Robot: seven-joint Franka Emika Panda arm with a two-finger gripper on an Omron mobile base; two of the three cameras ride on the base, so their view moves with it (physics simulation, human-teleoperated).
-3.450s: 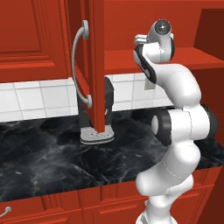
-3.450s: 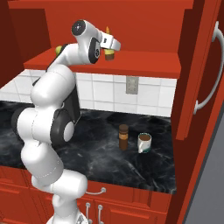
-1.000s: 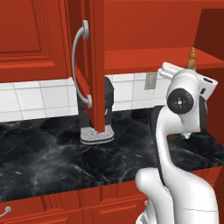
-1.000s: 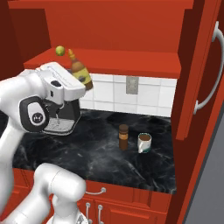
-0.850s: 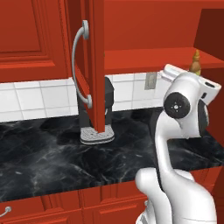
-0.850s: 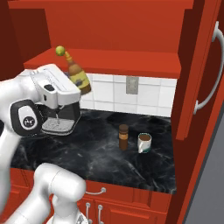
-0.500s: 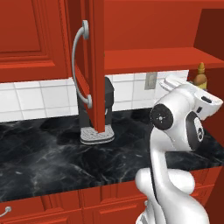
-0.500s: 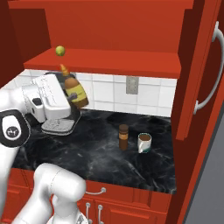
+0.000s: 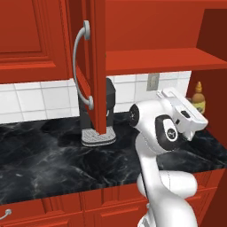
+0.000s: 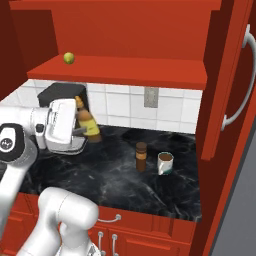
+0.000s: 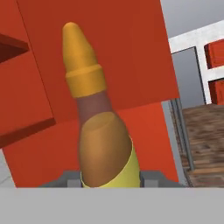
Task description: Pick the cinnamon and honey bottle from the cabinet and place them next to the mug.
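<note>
The red wall cabinet (image 10: 125, 70) stands with its tall door (image 9: 95, 66) swung out, long curved grey handle (image 9: 80, 66) facing the room, and a small green fruit (image 10: 69, 58) alone on its shelf. Below it runs the black marble bench (image 10: 120, 175), backed by white tiles. The white arm (image 9: 159, 133) bends low over the bench, its pincer (image 10: 82, 131) pinching the honey bottle (image 10: 86, 122) around its lower body. The bottle hangs above the bench, orange tip up and slightly tilted, in front of the dark coffee machine (image 9: 98, 113). From the hand camera, the bottle (image 11: 98, 131) rises between the fingertips against the red door. Well to the right, the cinnamon (image 10: 141, 156) jar stands upright on the bench, just beside the mug (image 10: 165, 163).
</note>
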